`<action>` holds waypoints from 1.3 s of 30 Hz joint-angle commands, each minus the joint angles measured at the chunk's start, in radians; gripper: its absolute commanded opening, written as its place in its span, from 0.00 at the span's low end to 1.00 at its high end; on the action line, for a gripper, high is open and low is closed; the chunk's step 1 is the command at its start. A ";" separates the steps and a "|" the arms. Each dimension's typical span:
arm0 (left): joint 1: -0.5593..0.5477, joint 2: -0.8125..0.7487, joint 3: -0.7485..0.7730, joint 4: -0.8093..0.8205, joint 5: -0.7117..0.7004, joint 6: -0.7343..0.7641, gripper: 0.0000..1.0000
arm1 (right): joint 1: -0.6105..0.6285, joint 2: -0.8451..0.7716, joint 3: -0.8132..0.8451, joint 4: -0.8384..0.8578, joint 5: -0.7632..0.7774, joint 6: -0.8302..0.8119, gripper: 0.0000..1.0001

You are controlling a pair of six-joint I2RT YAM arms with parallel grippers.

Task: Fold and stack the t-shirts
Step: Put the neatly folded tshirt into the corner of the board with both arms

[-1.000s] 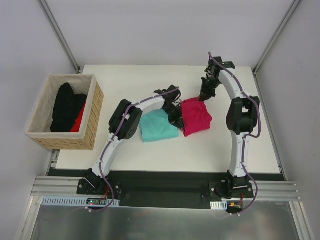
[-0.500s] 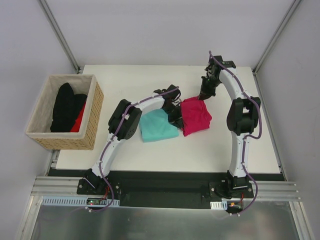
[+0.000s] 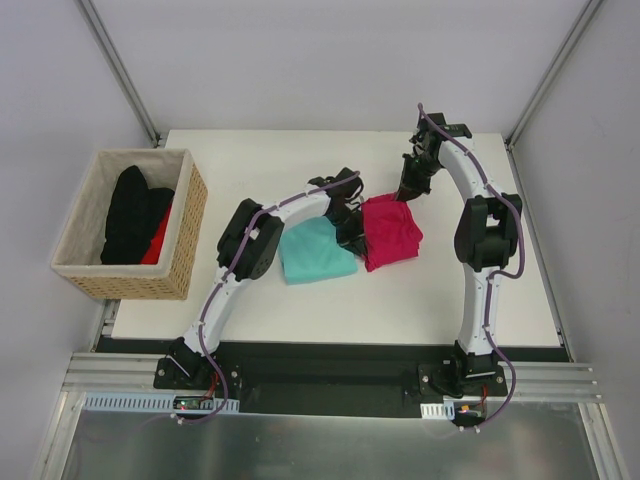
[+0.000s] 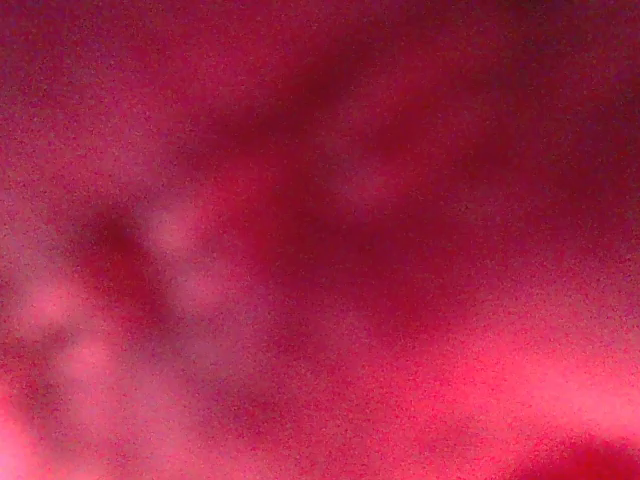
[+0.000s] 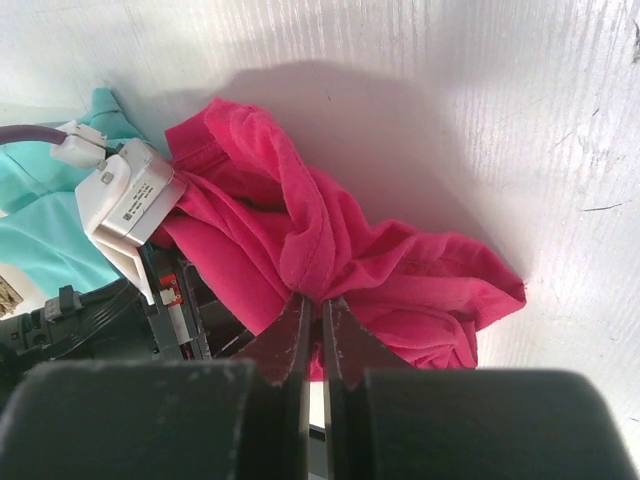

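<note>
The magenta-pink t-shirt (image 3: 392,233) lies bunched on the table (image 3: 300,160), right of centre. My right gripper (image 3: 404,196) is at its far edge, shut on a gathered fold of the pink cloth (image 5: 315,300). My left gripper (image 3: 353,235) is pressed into the shirt's left edge. Its fingers are hidden, because blurred pink cloth (image 4: 320,240) fills the whole left wrist view. In the right wrist view the pink cloth is drawn taut toward the left arm's white housing (image 5: 125,200). The teal-mint t-shirt (image 3: 315,252) lies folded just left of the pink one, partly under the left arm.
A wicker basket (image 3: 190,215) stands off the table's left edge, with dark clothes (image 3: 135,215) and a red one inside. Bare white table lies behind and in front of the shirts. Frame posts rise at the far corners.
The pink shirt and the right gripper have shifted very slightly to the left. Otherwise nothing has visibly moved.
</note>
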 commanded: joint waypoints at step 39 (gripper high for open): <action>-0.037 -0.152 0.120 -0.148 -0.212 0.117 0.00 | 0.010 -0.142 0.059 -0.004 0.012 0.004 0.01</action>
